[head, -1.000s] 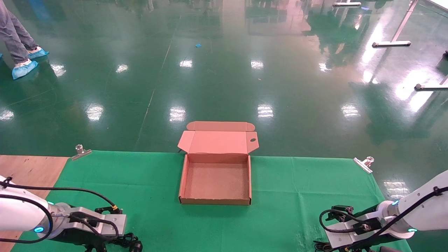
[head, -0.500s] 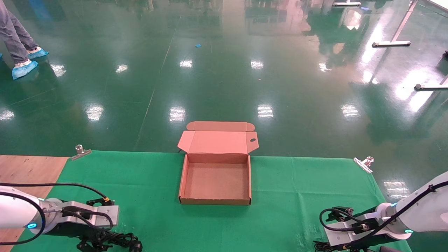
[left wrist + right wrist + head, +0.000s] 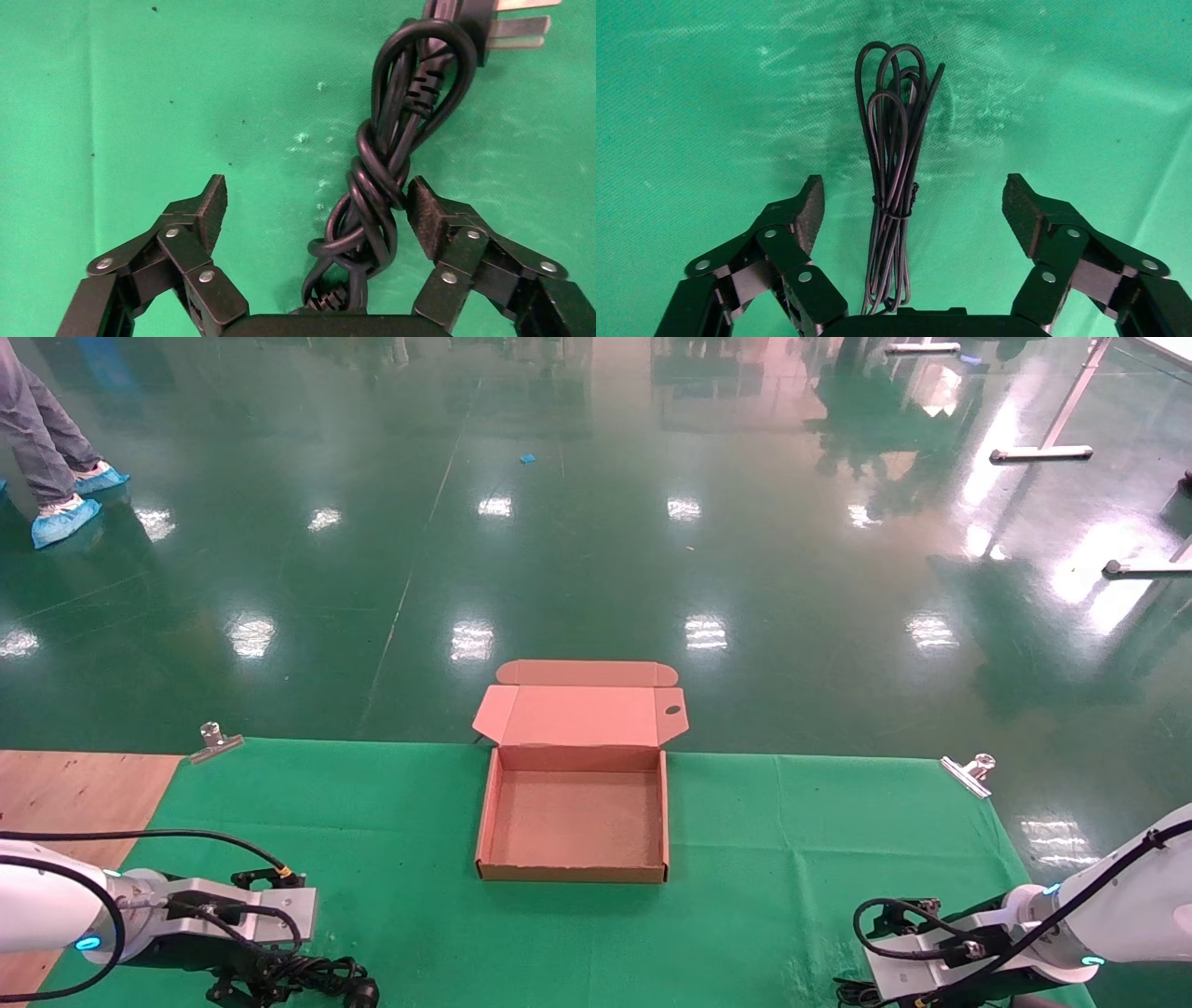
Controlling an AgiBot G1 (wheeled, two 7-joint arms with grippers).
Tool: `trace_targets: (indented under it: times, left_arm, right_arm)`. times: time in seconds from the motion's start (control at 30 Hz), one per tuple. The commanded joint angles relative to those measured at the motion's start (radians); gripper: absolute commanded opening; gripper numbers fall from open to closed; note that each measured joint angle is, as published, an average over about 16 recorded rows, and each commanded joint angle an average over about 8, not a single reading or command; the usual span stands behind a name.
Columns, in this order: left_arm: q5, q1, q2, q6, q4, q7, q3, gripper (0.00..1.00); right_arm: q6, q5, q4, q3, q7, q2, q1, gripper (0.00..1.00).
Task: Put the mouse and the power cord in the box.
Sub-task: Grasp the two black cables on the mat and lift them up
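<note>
The box [image 3: 574, 822] sits open in the middle of the green cloth [image 3: 773, 859] that covers the table, its lid flap laid back toward the far edge with the small dark oval hole showing at the flap's right corner; the tray holds nothing. The left pincer [image 3: 316, 210] is low over the cloth at the near left corner of the table, spread wide, with the power cord [image 3: 383, 189] lying on the cloth between its fingers. The cord's knotted bundle runs lengthwise through the gap; one finger pad [image 3: 424, 214] is just beside or touching the knot, while the other pad [image 3: 211, 203] stands well apart from it, so nothing is gripped. The cord's plug, with its flat metal prongs, lies beyond the fingertips. In the head view the cord [image 3: 321, 978] shows as a dark tangle under the left pincer [image 3: 244, 987]. The right pincer [image 3: 912, 207] is low at the near right corner of the table, also spread wide and empty, with the thin black cable [image 3: 897, 182] of the mouse lying in a tied, looped bundle between its fingers, clear of both pads. The mouse body itself cannot be made out. Metal clips [image 3: 968, 773] pin the cloth at the far corners.
</note>
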Motion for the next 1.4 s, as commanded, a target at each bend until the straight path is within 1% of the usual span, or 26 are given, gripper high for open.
trace_targets:
  times: [0.03,0.57,0.83,1.0,1.17,1.3,1.4]
  left_arm:
    - [-0.001,-0.001,-0.002,0.004,0.003,0.004,-0.001,0.00]
    - [-0.006,-0.005,-0.016,0.034,0.017,0.033,-0.004,0.00]
    - [-0.005,-0.011,-0.022,0.073,0.021,0.042,-0.003,0.00]
    - [-0.005,-0.019,-0.030,0.126,0.024,0.052,-0.003,0.00]
    - [-0.006,-0.044,-0.045,0.213,0.025,0.061,-0.004,0.00]
    - [-0.009,-0.077,-0.057,0.285,0.021,0.067,-0.006,0.00]
    - [-0.014,-0.107,-0.064,0.334,0.016,0.071,-0.010,0.00]
  right_arm:
    - [0.003,0.003,-0.012,0.002,-0.009,-0.004,0.002,0.00]
    - [0.001,0.025,-0.061,0.017,-0.057,-0.012,0.016,0.00]
    - [-0.004,0.026,-0.076,0.018,-0.065,-0.006,0.029,0.00]
    - [-0.016,0.024,-0.083,0.017,-0.067,-0.002,0.038,0.00]
    - [-0.035,0.025,-0.086,0.017,-0.070,0.006,0.052,0.00]
    - [-0.068,0.034,-0.084,0.023,-0.076,0.018,0.077,0.00]
    - [-0.106,0.046,-0.078,0.031,-0.081,0.030,0.107,0.00]
